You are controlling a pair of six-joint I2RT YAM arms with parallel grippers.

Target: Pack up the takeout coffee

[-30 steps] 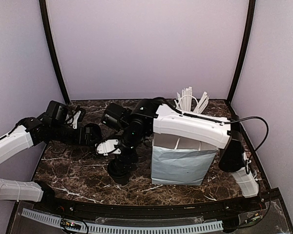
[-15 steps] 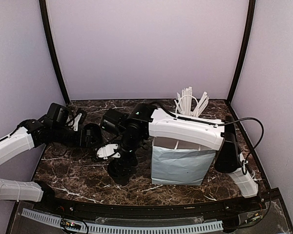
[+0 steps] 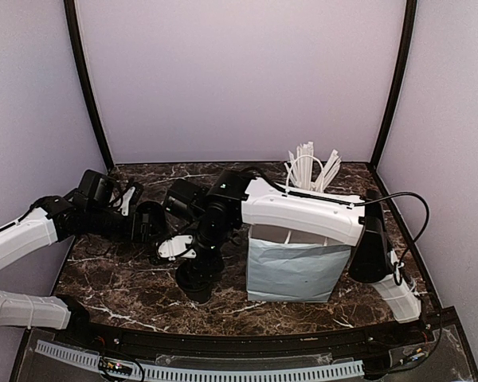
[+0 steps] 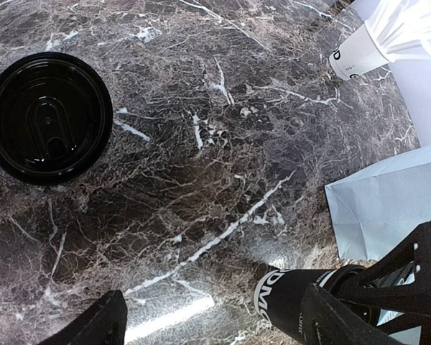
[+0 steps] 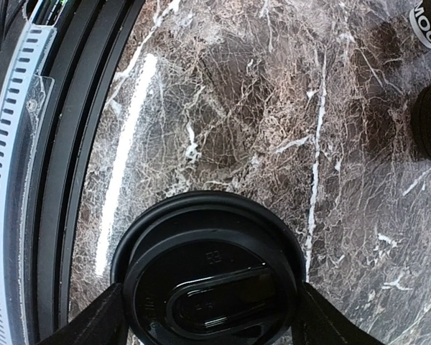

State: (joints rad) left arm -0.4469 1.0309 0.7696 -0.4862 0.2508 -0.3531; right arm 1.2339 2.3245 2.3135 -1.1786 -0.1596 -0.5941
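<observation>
The takeout coffee (image 3: 196,280) stands on the marble table, left of the white paper bag (image 3: 291,269). In the right wrist view its round black lid (image 5: 210,284) fills the bottom centre. My right gripper (image 5: 210,325) is open, directly above the cup, with one finger on each side of the lid rim. It also shows in the top view (image 3: 197,253). In the left wrist view the cup's dark side (image 4: 291,305) with white lettering shows under the right gripper. My left gripper (image 4: 212,323) is open and empty above bare marble, left of the cup.
A second round black lid (image 4: 49,118) sits on the marble at the left; I cannot tell what is under it. A white cup of white sticks (image 3: 307,169) stands at the back right, behind the bag. The table's front rail (image 5: 50,144) runs close to the coffee.
My right gripper has come down over the coffee cup. My left arm has barely moved.
</observation>
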